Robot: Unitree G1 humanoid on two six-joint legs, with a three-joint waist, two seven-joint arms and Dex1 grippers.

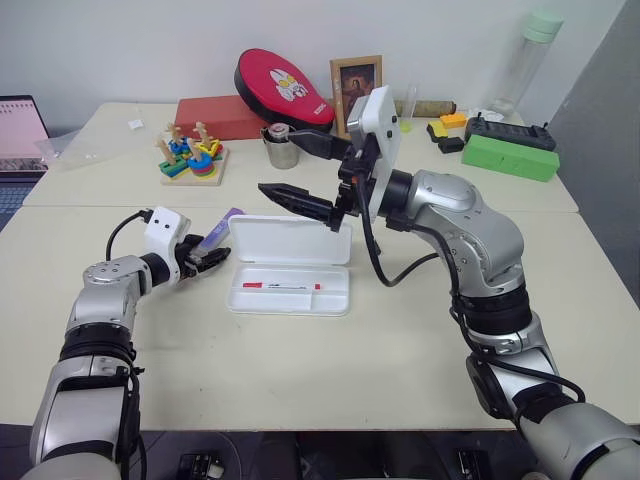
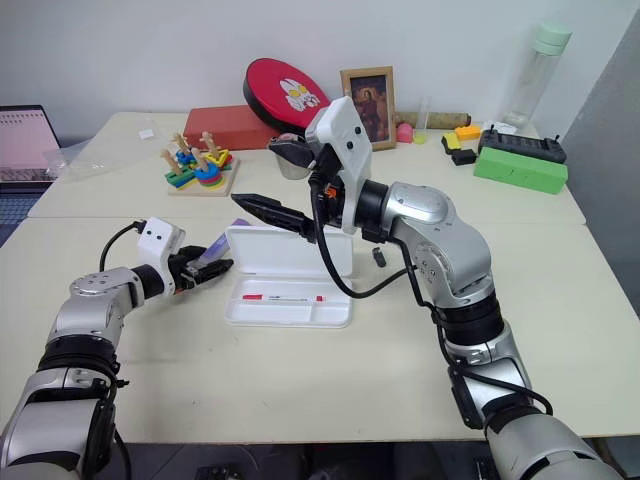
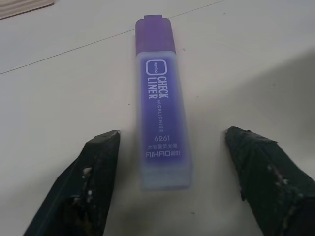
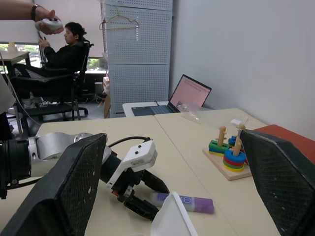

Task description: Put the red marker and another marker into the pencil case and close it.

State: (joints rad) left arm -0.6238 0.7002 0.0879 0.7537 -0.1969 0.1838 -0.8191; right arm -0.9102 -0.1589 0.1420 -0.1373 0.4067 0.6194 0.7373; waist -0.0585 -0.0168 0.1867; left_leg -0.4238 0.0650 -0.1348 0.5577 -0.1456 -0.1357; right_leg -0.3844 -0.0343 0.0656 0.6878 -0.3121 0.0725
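A pale table [image 1: 330,370] carries the scene, with a second table butted against its far edge and crowded with a red box [image 1: 215,116], a green box [image 1: 508,156], a framed picture [image 1: 356,90], a metal cup [image 1: 283,150] and a wooden ring-stacking toy [image 1: 191,155].

The right gripper [image 1: 298,170] hangs high above the middle of the table, pointing toward the robot's left, its 2 black fingers spread wide and holding nothing.

Below it lies the pencil case [image 1: 290,266], a flat white box (lid tipped up at the far side, shallow tray facing the ceiling). The red marker [image 1: 282,286] rests lengthwise inside the tray, its red cap toward the robot's left.

The left gripper [image 1: 206,259] sits low over the tabletop just left of the case, its fingers [image 3: 96,162] parted on either side of the purple highlighter [image 3: 162,108]. In the left wrist view a gap shows between each finger and the barrel, so the pincer brackets the near end of the highlighter without yet clamping it. The highlighter lies flat on the table beside the case's left edge, its darker purple end pointing away from the gripper.

In the right wrist view a laptop [image 4: 184,96] stands open on a farther table, and a seated person [image 4: 66,54] is visible across the room.
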